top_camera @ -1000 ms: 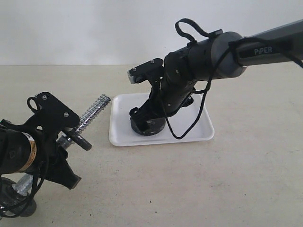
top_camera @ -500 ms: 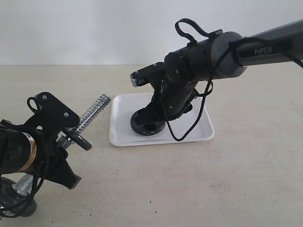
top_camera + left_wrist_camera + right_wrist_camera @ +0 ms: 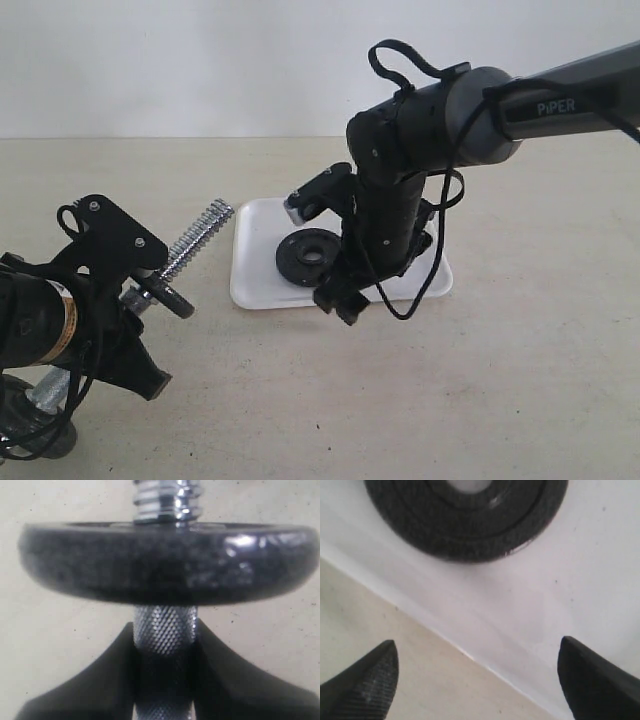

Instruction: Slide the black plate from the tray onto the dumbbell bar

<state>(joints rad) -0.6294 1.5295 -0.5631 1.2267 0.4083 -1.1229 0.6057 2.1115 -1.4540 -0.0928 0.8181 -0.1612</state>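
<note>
Black plate (image 3: 312,256): lies flat on the left half of the tray (image 3: 262,272), hole up, untouched.
Right gripper (image 3: 477,675): jaws wide apart and empty, over the tray's near rim just beside the plate.
Dumbbell bar (image 3: 200,232): tilted, threaded end aimed at the tray, close beside its left edge; a second black disc (image 3: 165,562) sits on it.
Left gripper (image 3: 164,645): clamped narrow on the knurled middle.
Risk, grasp: the flat disc likely skids on slick plastic, or a finger catches the rim and drags the tray.
Risk, threading: the hole may snag on the coarse threads.

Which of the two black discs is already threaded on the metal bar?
The left disc, skewered on the dumbbell bar; the other disc lies flat on the tray.
</note>
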